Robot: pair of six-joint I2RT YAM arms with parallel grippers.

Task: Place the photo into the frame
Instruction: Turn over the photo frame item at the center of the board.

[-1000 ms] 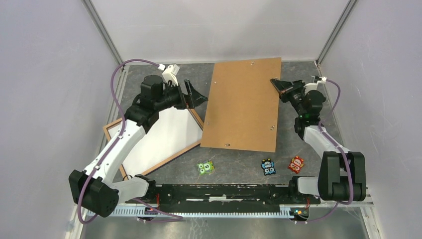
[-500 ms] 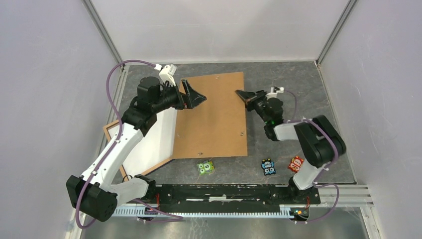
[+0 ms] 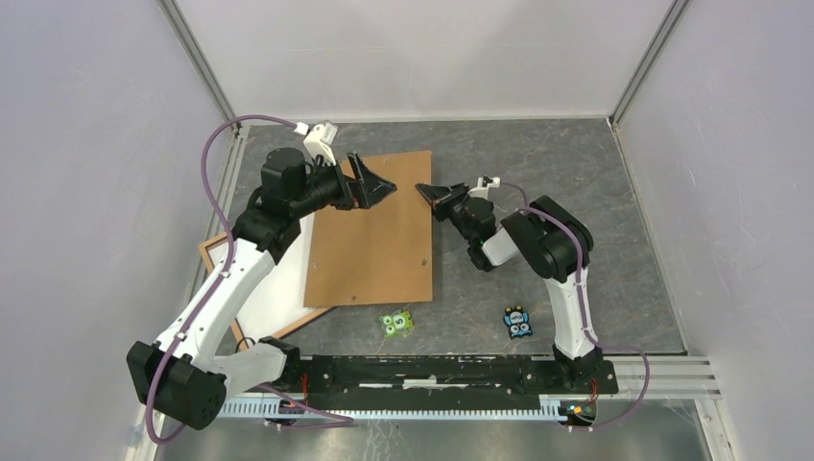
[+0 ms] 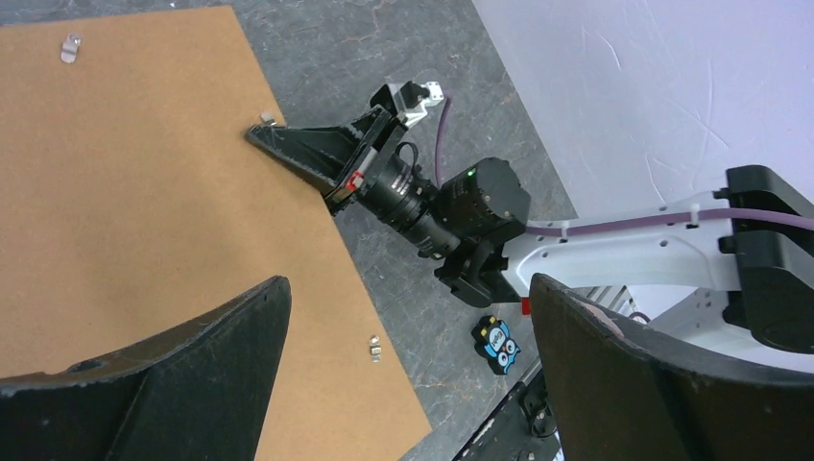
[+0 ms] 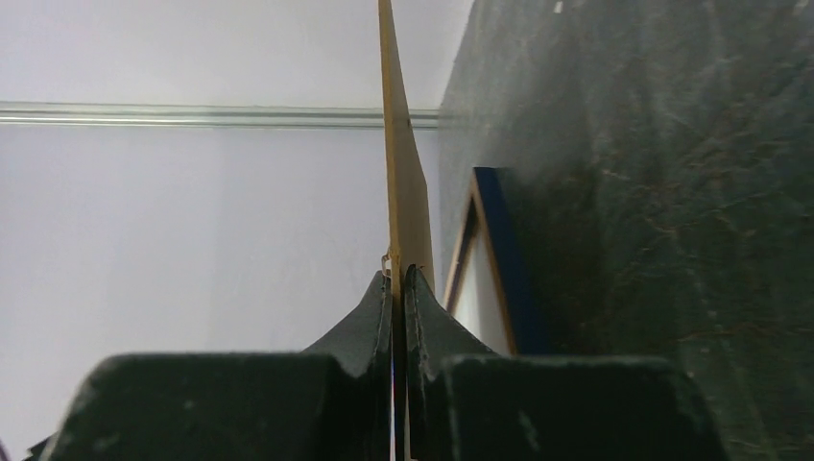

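Note:
The frame (image 3: pixel 207 254) lies at the left of the table, its light wood rails showing. Inside it lies the photo (image 3: pixel 278 283), white back up. A brown backing board (image 3: pixel 370 235) covers their right part. My right gripper (image 3: pixel 427 192) is shut on that board's right edge near the far corner. In the right wrist view the board (image 5: pixel 403 192) stands edge-on between the shut fingers (image 5: pixel 422 298), with the frame's blue rail (image 5: pixel 509 250) beyond. My left gripper (image 3: pixel 376 182) hangs open over the board's far end, holding nothing. The left wrist view shows the board (image 4: pixel 144 192) and the right gripper (image 4: pixel 264 136) below.
A green toy (image 3: pixel 396 323) and a blue owl toy (image 3: pixel 518 323) lie near the front rail; the owl (image 4: pixel 497 344) also shows in the left wrist view. Small metal clips (image 3: pixel 423 261) sit on the board. Walls enclose the table on three sides.
The right gripper has carried the backing board leftward, so it now overlaps the frame and photo. The right arm has folded inward. The left gripper has barely moved.

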